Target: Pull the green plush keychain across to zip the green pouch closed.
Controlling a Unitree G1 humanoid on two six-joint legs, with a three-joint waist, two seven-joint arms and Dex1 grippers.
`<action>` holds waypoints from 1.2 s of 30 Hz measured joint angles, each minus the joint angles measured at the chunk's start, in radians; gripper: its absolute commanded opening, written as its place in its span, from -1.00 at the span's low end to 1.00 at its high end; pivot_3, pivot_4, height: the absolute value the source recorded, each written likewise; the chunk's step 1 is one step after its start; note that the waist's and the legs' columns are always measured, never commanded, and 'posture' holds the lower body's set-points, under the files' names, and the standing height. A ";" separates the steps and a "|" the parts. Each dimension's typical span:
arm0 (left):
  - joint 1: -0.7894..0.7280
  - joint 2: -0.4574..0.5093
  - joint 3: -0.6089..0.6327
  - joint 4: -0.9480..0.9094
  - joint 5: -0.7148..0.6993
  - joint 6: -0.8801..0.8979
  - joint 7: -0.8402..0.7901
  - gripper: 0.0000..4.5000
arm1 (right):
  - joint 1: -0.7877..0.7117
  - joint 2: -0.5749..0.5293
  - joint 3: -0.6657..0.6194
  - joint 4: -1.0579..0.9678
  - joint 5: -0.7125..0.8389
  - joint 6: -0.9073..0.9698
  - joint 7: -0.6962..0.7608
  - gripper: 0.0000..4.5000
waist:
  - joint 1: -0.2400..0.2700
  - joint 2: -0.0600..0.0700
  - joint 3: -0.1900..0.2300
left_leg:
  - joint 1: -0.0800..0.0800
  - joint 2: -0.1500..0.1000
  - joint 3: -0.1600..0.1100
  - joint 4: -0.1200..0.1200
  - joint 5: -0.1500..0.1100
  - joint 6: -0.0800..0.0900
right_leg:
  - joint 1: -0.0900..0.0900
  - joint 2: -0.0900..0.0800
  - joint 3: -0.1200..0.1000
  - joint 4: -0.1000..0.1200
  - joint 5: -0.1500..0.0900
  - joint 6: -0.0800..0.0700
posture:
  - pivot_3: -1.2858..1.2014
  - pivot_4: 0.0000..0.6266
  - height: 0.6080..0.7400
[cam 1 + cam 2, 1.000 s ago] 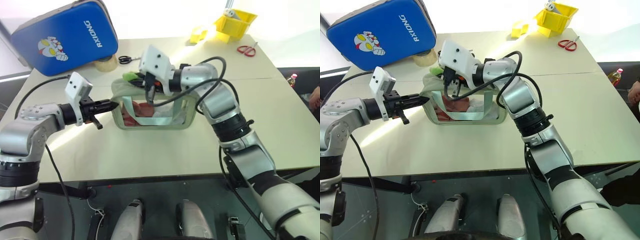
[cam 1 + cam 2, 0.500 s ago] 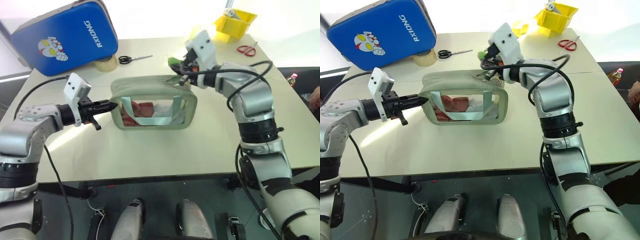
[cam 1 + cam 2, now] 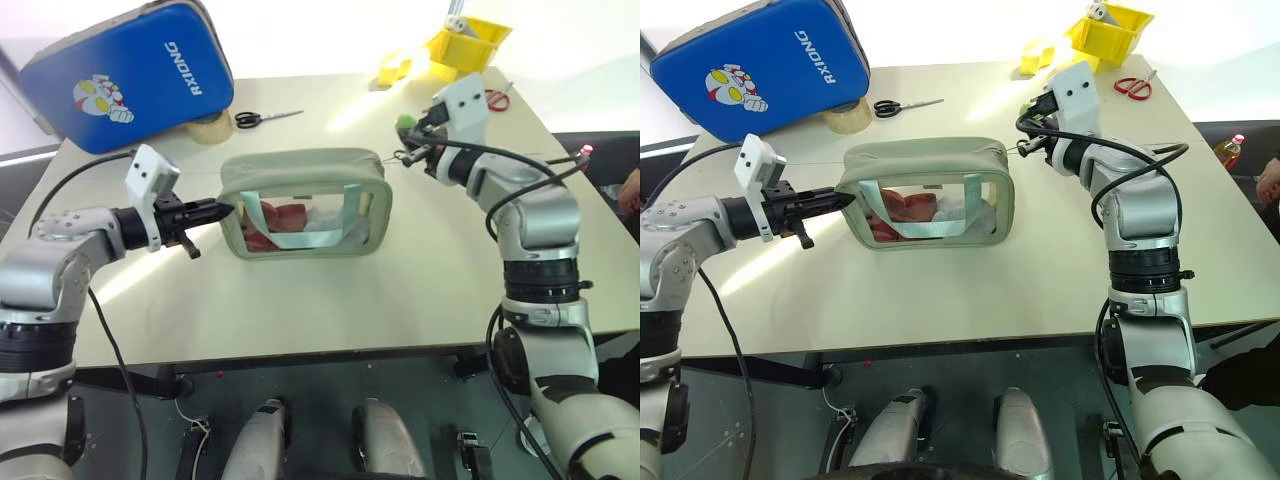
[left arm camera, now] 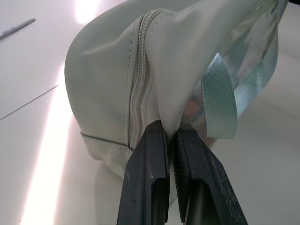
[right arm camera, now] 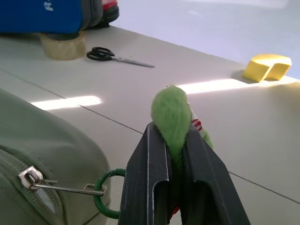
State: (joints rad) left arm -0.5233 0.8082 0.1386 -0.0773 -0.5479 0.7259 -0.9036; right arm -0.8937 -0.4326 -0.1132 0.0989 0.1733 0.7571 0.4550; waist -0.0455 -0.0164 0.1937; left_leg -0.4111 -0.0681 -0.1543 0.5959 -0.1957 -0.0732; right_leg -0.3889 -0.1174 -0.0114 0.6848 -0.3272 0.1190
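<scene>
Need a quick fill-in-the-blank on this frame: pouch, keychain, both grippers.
1. The right gripper is shut on the green plush ____.
2. The left gripper pinches the end of the green ____.
3. A green ____ joins the keychain to the zipper pull.
4. Behind the pouch, black-handled ____ lie beside a tape roll.

Missing words: keychain; pouch; ring; scissors

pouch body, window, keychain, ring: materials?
Green pouch: matte sage fabric or faux leather, stitched seams, likely soft. Its window: clear glossy plastic, contents visible. Green plush keychain: fuzzy lime plush. Ring: smooth green, probably plastic or coated metal. Zipper pull: shiny metal.
</scene>
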 measured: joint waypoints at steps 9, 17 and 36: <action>-0.002 0.000 -0.005 0.016 0.016 -0.014 -0.011 -1.00 | 0.175 0.122 -0.097 -0.016 0.085 0.109 -0.131 -0.99 | -0.002 0.000 0.000 | 0.000 0.001 0.003 0.000 0.000 0.001 | -0.001 0.000 0.002 0.001 0.000 0.000 | 0.03 -0.52 1.00; -0.002 0.007 -0.005 0.017 0.018 -0.015 -0.012 -1.00 | 0.253 0.249 -0.127 -0.055 0.135 0.146 -0.245 -0.99 | -0.003 0.000 0.000 | 0.002 0.005 0.009 0.000 -0.001 0.001 | -0.002 0.003 0.006 0.002 0.001 -0.001 | 0.03 -0.52 1.00; -0.007 0.007 -0.006 0.018 0.027 -0.015 0.000 -1.00 | 0.168 0.000 -0.120 -0.022 0.239 0.120 -0.012 0.99 | 0.000 0.000 0.000 | 0.002 0.008 0.013 0.000 -0.001 0.002 | -0.003 0.006 0.008 0.001 0.002 -0.002 | 0.03 -0.52 1.00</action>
State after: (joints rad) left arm -0.5303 0.8153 0.1327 -0.0598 -0.5206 0.7108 -0.9040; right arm -0.7253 -0.4326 -0.2331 0.0772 0.4120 0.8766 0.4429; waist -0.0453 -0.0162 0.1938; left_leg -0.4091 -0.0596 -0.1418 0.5962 -0.1969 -0.0709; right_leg -0.3920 -0.1111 -0.0037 0.6858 -0.3250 0.1173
